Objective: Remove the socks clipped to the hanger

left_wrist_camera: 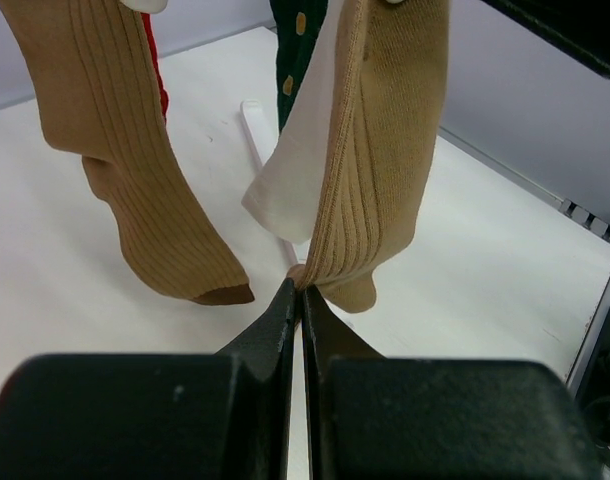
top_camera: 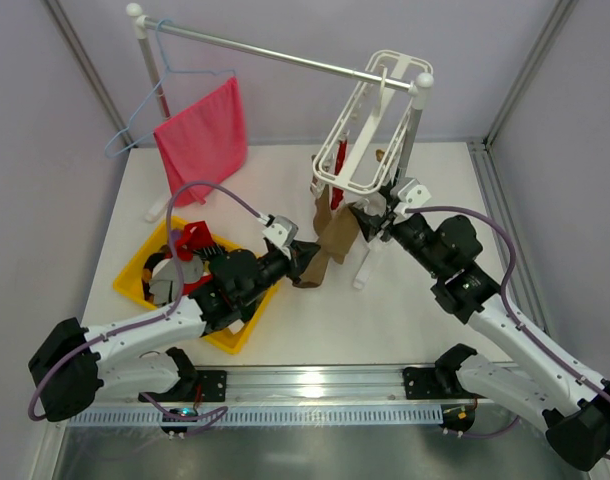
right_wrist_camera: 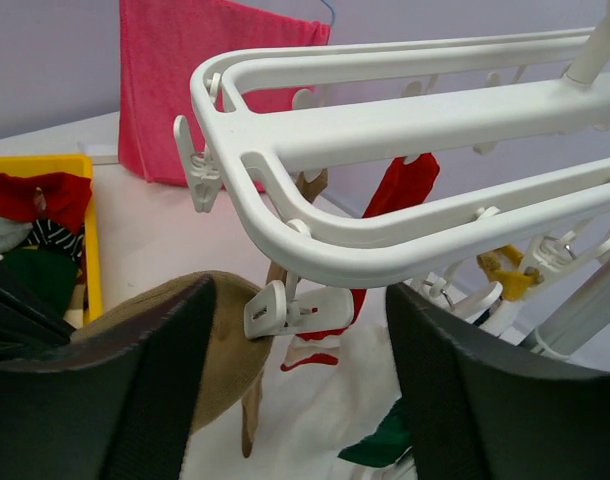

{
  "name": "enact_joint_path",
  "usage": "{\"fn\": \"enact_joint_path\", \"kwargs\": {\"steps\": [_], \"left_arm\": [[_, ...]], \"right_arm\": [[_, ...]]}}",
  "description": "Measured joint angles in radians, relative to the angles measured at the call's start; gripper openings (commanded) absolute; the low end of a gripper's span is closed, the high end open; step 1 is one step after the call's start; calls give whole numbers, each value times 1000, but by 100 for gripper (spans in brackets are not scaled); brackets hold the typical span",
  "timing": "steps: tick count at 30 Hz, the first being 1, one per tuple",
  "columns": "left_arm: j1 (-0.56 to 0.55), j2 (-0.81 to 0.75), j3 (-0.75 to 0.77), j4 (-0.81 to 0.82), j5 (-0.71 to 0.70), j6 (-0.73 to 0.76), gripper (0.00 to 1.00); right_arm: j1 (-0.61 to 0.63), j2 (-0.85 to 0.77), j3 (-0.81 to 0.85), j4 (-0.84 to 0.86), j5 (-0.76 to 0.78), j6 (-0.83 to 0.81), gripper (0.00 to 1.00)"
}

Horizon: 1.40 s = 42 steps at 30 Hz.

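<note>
White table (top_camera: pixel 405 310). Tan sock (left_wrist_camera: pixel 375 150) soft, light; left gripper (left_wrist_camera: pixel 303 292) clamped shut on toe. Right gripper (right_wrist_camera: pixel 300 300) stood part-open around clip (right_wrist_camera: pixel 270 308) of hanger (right_wrist_camera: pixel 385 130).

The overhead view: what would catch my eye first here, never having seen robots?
Probably the white plastic drying frame hanging from the metal rail at upper right, with tan ribbed socks dangling beneath it. The left end effector pinches one sock's toe, while the right end effector stands open at a clip under the frame. The bright pink-red cloth at upper left also stands out.
</note>
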Motion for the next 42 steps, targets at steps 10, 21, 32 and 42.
{"fn": "enact_joint_path", "kwargs": {"steps": [10,21,32,42], "left_arm": [[0,24,0,0,5,0,0],[0,39,0,-2,-6,-3,0],[23,31,1,-131,-172,-9,0],[330,-230,-77,-274,-203,-149,0]], "right_arm": [[-10,0,-1,8,-33,-3,4],[-10,0,-5,13,-38,8,68],[-10,21,-5,-3,-23,1,86],[-10,19,-5,-3,-13,0,87]]}}
